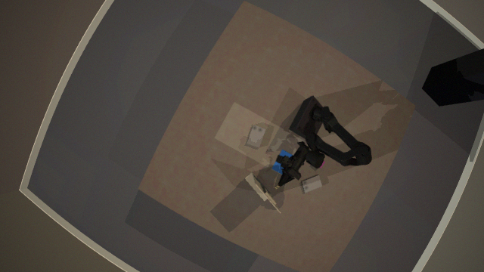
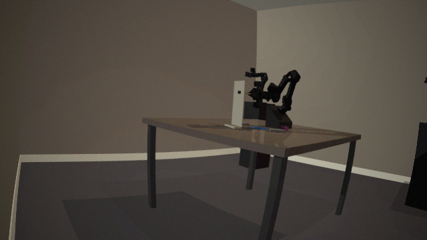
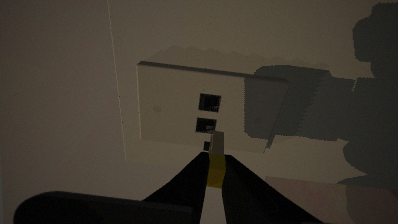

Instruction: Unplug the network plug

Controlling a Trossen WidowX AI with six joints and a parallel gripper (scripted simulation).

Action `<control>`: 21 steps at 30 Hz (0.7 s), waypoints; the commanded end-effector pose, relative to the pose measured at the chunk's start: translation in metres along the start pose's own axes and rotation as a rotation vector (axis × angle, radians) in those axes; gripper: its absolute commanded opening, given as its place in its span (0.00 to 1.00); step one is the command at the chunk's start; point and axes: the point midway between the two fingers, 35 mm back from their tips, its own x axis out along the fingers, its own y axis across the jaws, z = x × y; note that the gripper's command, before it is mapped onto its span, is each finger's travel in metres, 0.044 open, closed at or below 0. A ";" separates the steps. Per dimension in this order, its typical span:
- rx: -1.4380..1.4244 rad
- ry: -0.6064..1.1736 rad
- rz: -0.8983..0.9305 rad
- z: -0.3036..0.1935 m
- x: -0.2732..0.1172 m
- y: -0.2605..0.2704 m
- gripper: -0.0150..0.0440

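Note:
The upright pale panel (image 1: 257, 186) (image 2: 237, 110) (image 3: 167, 112) has dark square openings, seen in the wrist view. My gripper (image 1: 280, 184) (image 2: 251, 94) (image 3: 214, 161) is shut on the plug (image 3: 217, 143), which shows a greyish front and a yellow part between the fingertips. In the exterior view the plug is just in front of the panel at about the height of its opening, with a small gap between them. The tab on the plug cannot be made out. A flat blue square (image 1: 277, 167) (image 2: 257, 128) lies on the table, partly hidden under the arm.
A pale grey box (image 1: 256, 137) lies on one side of the blue square, and another (image 1: 312, 183) (image 2: 277, 130) on the other. A small magenta object (image 1: 323, 164) (image 2: 284, 128) is partly hidden by the arm. The panel stands close beyond the fingertips.

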 end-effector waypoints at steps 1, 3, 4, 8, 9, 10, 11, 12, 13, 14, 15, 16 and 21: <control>-0.003 -0.005 0.001 0.000 -0.003 0.000 0.25; -0.003 -0.005 0.001 -0.001 -0.005 0.000 0.25; -0.003 -0.005 0.001 -0.001 -0.005 0.000 0.25; -0.003 -0.006 0.000 -0.002 -0.007 -0.001 0.25; -0.003 -0.006 0.000 -0.002 -0.008 -0.001 0.25; -0.003 -0.006 0.000 -0.003 -0.009 -0.001 0.25; -0.003 -0.006 0.000 -0.003 -0.009 -0.001 0.25; -0.003 -0.006 0.000 -0.003 -0.010 -0.001 0.25; -0.003 -0.006 0.000 -0.003 -0.010 -0.001 0.25; -0.003 -0.006 0.000 -0.003 -0.011 -0.001 0.25; -0.003 -0.006 0.000 -0.004 -0.011 -0.001 0.25; -0.003 -0.006 0.000 -0.004 -0.012 -0.001 0.25; -0.003 -0.006 0.000 -0.005 -0.015 -0.001 0.25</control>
